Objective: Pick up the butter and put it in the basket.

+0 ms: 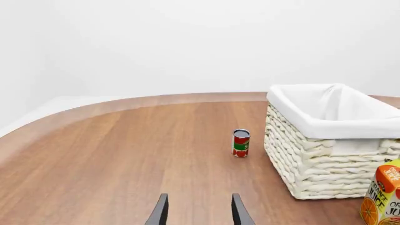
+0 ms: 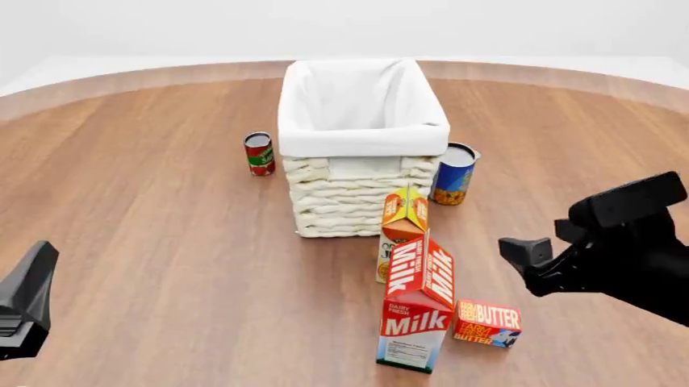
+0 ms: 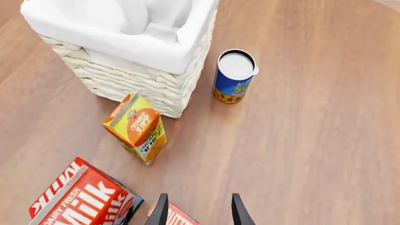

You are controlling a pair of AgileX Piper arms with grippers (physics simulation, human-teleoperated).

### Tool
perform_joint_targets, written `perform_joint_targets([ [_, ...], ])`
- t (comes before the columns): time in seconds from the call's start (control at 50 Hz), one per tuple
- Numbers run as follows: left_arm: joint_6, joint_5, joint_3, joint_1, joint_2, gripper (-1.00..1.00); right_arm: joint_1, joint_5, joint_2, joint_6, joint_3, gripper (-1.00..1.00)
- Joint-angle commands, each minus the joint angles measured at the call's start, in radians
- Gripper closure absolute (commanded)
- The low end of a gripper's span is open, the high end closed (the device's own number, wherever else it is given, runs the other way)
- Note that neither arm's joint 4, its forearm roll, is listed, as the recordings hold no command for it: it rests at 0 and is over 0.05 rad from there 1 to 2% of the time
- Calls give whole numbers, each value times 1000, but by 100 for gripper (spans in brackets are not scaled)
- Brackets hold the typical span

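A: Bare white walls, a wide wooden table (image 2: 161,210). Worth worrying about anything?

B: Mostly about the crowding. Butter (image 2: 488,323) lying flat, just beside the milk carton (image 2: 418,310), maybe touching it. Could easily clip that tall carton with the inner finger on the way down and tip it. Juice carton (image 2: 402,227) right behind the milk too, so likely a chain of knocks.

A: And the right gripper (image 3: 198,211)?

B: Fingers apart, nothing between them. In the right wrist view, only a corner of the butter showing, under and just inside the finger nearer the milk. Not centred in the gap, so a straight drop would probably land a fingertip on the box lid.

A: Anything else in the way?

B: Blue can (image 2: 454,173) beyond the fingers, beside the basket (image 2: 363,121); well clear of the butter. Left gripper (image 1: 198,212) also spread and empty, pointing toward a small red can (image 1: 240,143), far from the butter.
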Motion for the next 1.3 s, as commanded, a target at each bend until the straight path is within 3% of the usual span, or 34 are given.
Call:
perform_joint_targets([
  [0.02, 0, 0, 0, 0, 0, -100, -4, -56, 130, 33, 18, -100],
  [0.16, 0, 0, 0, 0, 0, -100, 11, -48, 178, 8, 18, -100],
  [0.48, 0, 0, 0, 0, 0, -100, 83, 97, 154, -62, -43, -100],
  [0.66, 0, 0, 0, 0, 0, -100, 75, 168, 132, -106, -74, -100],
  [0.7, 0, 0, 0, 0, 0, -100, 65, 167, 149, -144, -72, -100],
  [0.74, 0, 0, 0, 0, 0, -100, 63, 171, 159, -145, -79, -100],
  [0.76, 0, 0, 0, 0, 0, -100, 54, 169, 176, -178, -77, -100],
  [0.98, 0, 0, 0, 0, 0, -100, 13, 193, 209, -281, -87, -100],
  [1.02, 0, 0, 0, 0, 0, -100, -3, 190, 220, -326, -87, -100],
  [1.06, 0, 0, 0, 0, 0, -100, 9, 195, 224, -318, -90, -100],
  [1.16, 0, 0, 0, 0, 0, -100, 13, 193, 228, -373, -70, -100],
  [1.3, 0, 0, 0, 0, 0, -100, 29, 200, 223, -405, -57, -100],
])
